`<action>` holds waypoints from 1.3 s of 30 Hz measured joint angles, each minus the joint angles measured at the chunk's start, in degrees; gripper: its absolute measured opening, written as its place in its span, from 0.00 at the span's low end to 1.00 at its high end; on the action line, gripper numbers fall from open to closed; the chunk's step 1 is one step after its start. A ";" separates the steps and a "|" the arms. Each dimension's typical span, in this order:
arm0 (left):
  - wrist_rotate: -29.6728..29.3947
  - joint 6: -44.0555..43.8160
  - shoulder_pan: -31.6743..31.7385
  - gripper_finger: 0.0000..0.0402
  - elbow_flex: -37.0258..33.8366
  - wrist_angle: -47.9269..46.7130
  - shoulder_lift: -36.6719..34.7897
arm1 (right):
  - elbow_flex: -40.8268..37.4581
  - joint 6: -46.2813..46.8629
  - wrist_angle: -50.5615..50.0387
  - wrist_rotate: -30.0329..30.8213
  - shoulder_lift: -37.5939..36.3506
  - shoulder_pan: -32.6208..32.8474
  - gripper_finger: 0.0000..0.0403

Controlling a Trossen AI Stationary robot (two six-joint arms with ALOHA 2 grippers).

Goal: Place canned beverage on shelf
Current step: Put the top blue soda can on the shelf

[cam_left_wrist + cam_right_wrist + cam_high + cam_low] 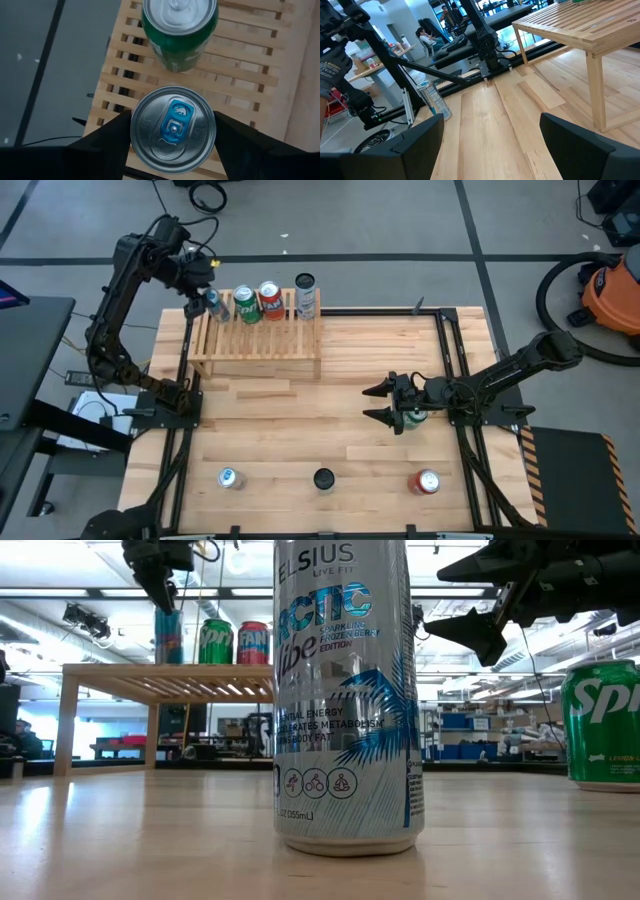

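From above, my left gripper [207,298] is closed around a blue can [212,304] at the shelf's [258,340] left end, beside the green can [245,305].

At table height, that can stands on the slats.

Left wrist: my fingers [112,135] clamp its sides; I judge letting go comes next.

Right wrist: my right gripper [492,145] hangs open, empty, near the table's [300,430] right edge.
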 joint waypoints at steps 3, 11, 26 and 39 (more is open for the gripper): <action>0.14 0.00 -0.02 0.63 0.65 -0.05 -0.07 | 0.01 0.00 0.00 -0.01 0.01 0.00 0.84; 0.49 0.28 -0.02 0.63 0.65 -2.31 -0.02 | 0.01 0.00 -0.01 -0.01 0.01 -0.01 0.84; 1.29 -0.50 -0.02 0.63 0.74 -2.69 1.72 | 0.00 0.00 -0.01 -0.01 -0.01 0.01 0.84; 0.36 -3.74 -0.02 0.77 0.74 -2.36 1.77 | 0.00 0.00 0.01 -0.01 0.01 0.01 0.84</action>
